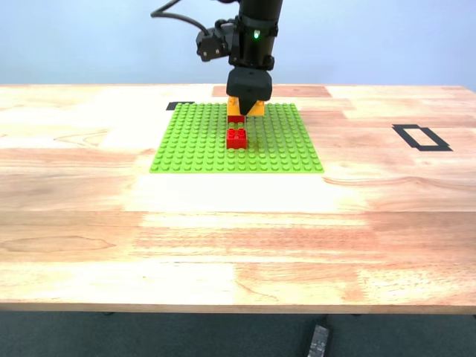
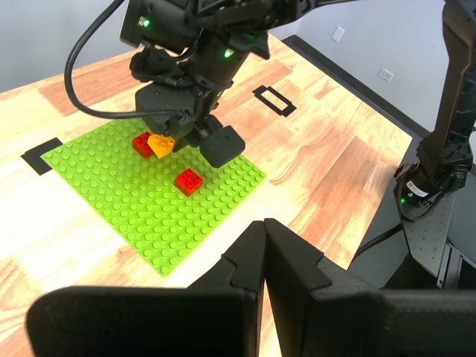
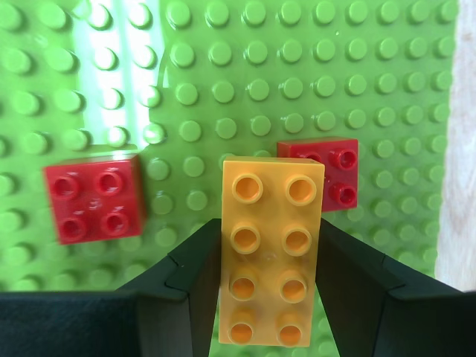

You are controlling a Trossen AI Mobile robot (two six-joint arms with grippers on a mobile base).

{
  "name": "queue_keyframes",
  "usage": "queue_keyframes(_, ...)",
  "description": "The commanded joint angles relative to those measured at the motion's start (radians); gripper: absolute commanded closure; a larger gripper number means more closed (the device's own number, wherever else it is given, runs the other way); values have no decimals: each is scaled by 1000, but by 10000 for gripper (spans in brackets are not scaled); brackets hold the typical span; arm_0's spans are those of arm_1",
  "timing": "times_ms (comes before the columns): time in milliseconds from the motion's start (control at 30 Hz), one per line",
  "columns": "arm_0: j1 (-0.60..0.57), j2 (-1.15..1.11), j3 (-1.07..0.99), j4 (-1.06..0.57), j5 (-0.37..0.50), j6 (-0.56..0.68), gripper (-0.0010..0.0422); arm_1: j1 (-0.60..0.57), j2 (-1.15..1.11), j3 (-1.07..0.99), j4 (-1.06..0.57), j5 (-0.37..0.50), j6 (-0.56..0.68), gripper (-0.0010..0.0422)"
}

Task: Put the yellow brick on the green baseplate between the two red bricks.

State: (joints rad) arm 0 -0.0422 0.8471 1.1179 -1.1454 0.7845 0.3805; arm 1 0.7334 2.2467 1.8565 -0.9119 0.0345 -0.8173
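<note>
The yellow brick [image 3: 271, 245] is gripped lengthwise between the fingers of my second gripper [image 3: 271, 256], which is shut on it above the green baseplate [image 3: 260, 74]. One red brick [image 3: 94, 204] sits apart to one side; the other red brick [image 3: 338, 175] is partly covered by the yellow brick's end. In the exterior view the second gripper [image 1: 249, 93] holds the yellow brick [image 1: 256, 108] over the baseplate's [image 1: 193, 141] far part, just above the far red brick [image 1: 236, 118], with the near red brick [image 1: 237, 138] in front. My first gripper [image 2: 264, 230] is shut and empty, well away from the baseplate [image 2: 134, 201].
Black tape outlines mark the wooden table [image 1: 238, 223]: one [image 1: 422, 137] at the exterior view's right, one [image 1: 180, 105] by the baseplate's far corner. Another black arm's base [image 2: 431, 175] stands beyond the table edge. A dark remote-like object [image 1: 318, 341] lies on the floor.
</note>
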Motion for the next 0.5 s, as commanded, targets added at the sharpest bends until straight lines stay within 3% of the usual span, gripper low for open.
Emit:
queue_keyframes(33, 0, 0, 0, 0, 0, 0, 412, -2, 6, -10, 23, -2, -7, 366)
queue_keyframes(500, 0, 0, 0, 1, -1, 1, 412, 27, 6, -51, 60, -66, -39, 366)
